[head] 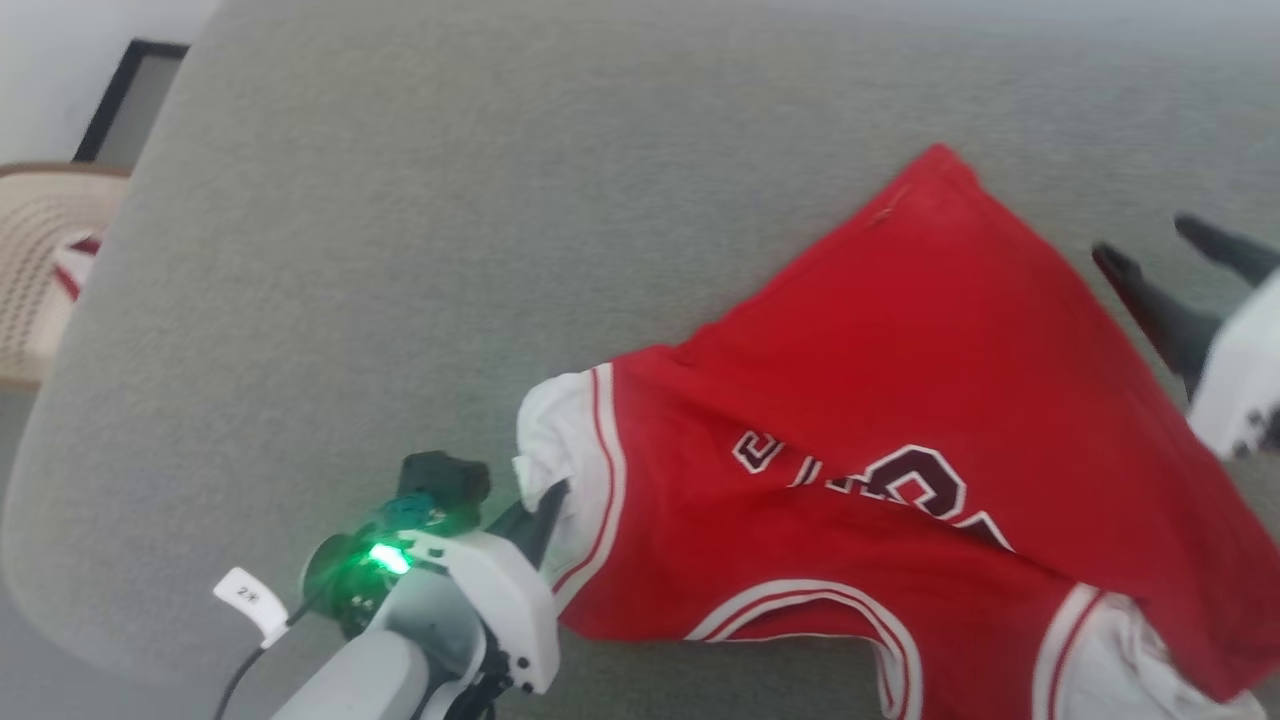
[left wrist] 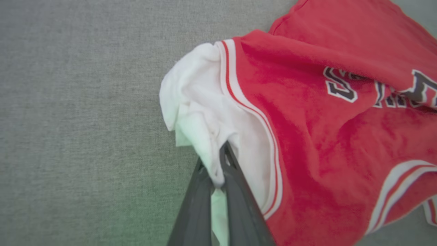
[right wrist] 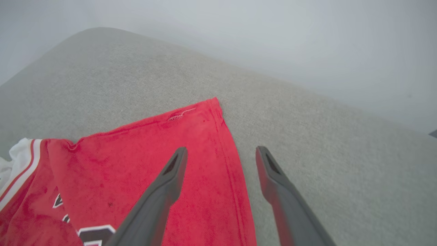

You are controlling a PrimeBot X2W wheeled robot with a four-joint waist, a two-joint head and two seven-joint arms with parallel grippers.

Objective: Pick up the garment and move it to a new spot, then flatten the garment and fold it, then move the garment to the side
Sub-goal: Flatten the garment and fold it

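The garment [head: 900,400], a red jersey T-shirt with white sleeves and dark white-outlined print, lies spread but rumpled on a grey upholstered surface [head: 400,250]. My left gripper [head: 545,515] is shut on the garment's white left sleeve [left wrist: 205,136]; in the left wrist view the white cloth is pinched between the dark fingers [left wrist: 235,191]. My right gripper [head: 1160,265] hangs open at the garment's right edge, holding nothing. In the right wrist view its fingers [right wrist: 164,191] straddle the red side hem [right wrist: 232,164], near the far hem corner [right wrist: 213,102].
A beige perforated basket [head: 30,260] with a red-and-white striped cloth [head: 75,260] stands off the surface's left edge. A dark skirting strip runs along the foot of the wall behind it. Bare grey upholstery stretches left of and beyond the garment.
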